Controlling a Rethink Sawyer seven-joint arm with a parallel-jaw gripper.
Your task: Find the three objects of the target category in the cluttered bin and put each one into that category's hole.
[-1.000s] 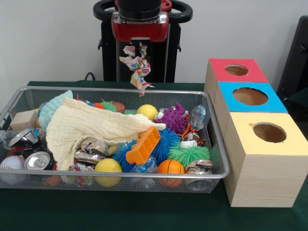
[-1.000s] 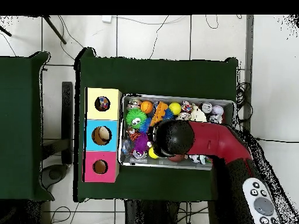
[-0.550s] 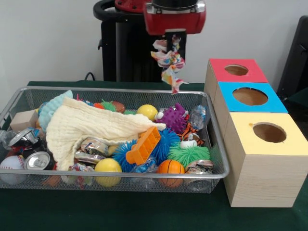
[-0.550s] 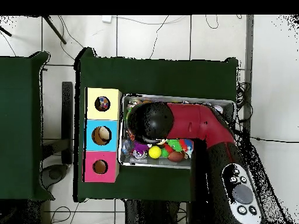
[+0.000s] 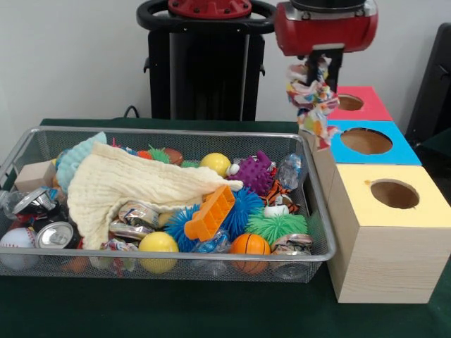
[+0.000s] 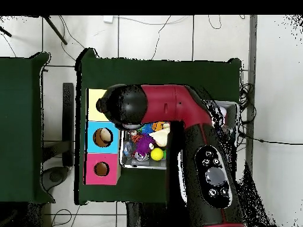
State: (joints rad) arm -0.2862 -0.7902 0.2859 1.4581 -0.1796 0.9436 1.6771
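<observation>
Here, transport step: gripper (image 5: 318, 65) closed on a multicoloured crumpled wrapper, carried clear of the wire-mesh bin (image 5: 211, 258) and hanging in the air at the bin's 3 o'clock end in the front view, just in front of the red-topped box (image 5: 366, 107) and above the near corner of the blue-topped box (image 5: 405, 151). Not yet over any opening. In the overhead view, arm head (image 6: 124, 106) covering the yellow-topped box (image 6: 93, 97) at 9 o'clock of the bin; wrapper itself hidden beneath it there.

Next move, as judged: centring of the dangling wrapper over the correct hole, then lowering so the loose tail enters first, then release. Matching hole not determinable from these views; three candidates in a row, with the yellow-topped box (image 5: 423, 204) at 5 o'clock of the wrapper in the front view.

Wrapper: crumpled thin sheet in pink, white, yellow and blue, ragged end pointing down. Likely soft and floppy, prone to swinging and catching on a hole's rim.

Remaining bin contents: cream cloth (image 5: 134, 186), orange plastic block (image 5: 210, 213), spiky purple ball (image 5: 256, 172).
</observation>
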